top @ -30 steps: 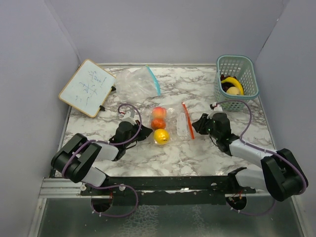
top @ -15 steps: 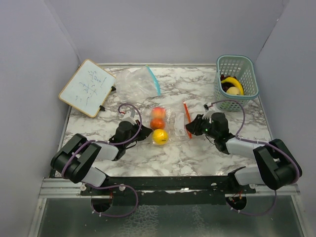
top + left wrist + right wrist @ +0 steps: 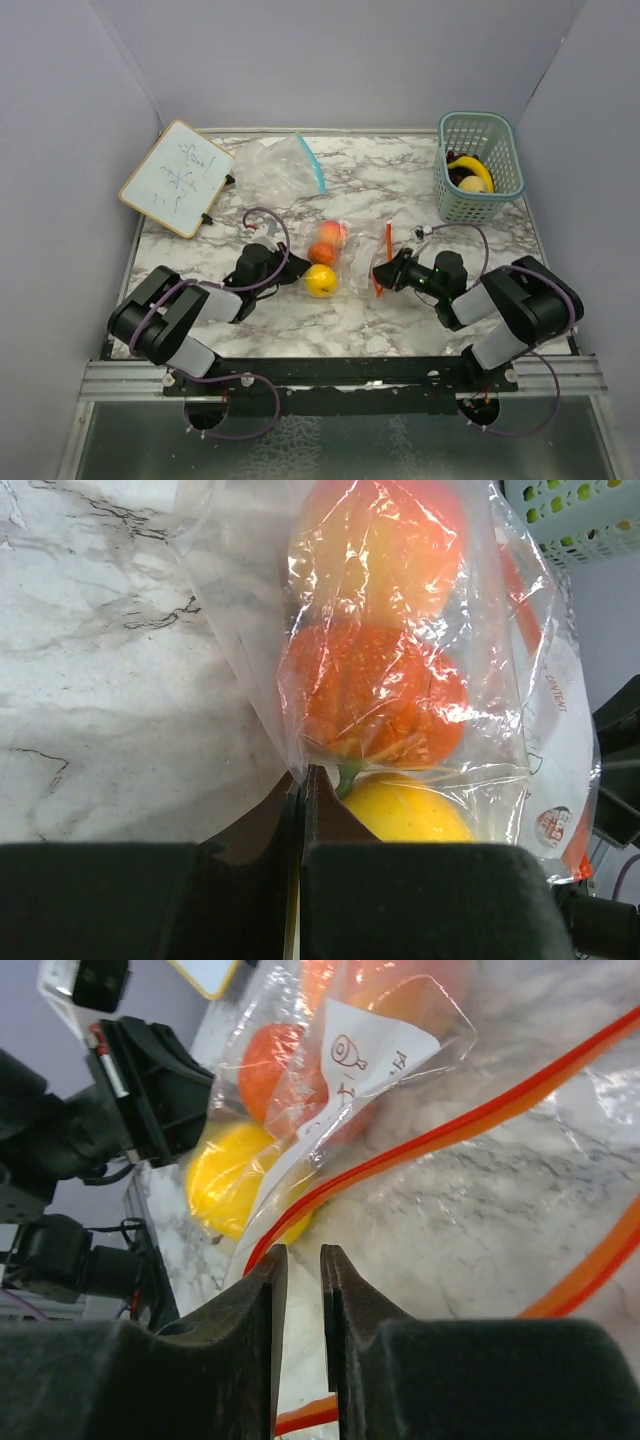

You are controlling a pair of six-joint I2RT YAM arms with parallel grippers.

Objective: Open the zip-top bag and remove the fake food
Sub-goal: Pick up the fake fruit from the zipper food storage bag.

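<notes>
Desk [image 3: 400, 180] centre is crowded. The filled bag [image 3: 350, 250] lies btw L fingers [image 3: 255, 830] & R fingers [image 3: 235, 1330], so no straight pass across mid-frame. L fingers are pinched on the bag's corner film. R fingers sit at its orange zip edge w/ only a slit btw them. Both arms lie low across lower left & lower right.

Upper left: whiteboard [image 3: 177, 178] by the wall, empty bag [image 3: 278, 168] just beside it. Upper right corner: basket [image 3: 480, 150].

Free marble: upper-centre strip btw empty bag & basket, the patch right of the zip toward the basket, and a band below the filled bag. Walls close in left, back & right.
</notes>
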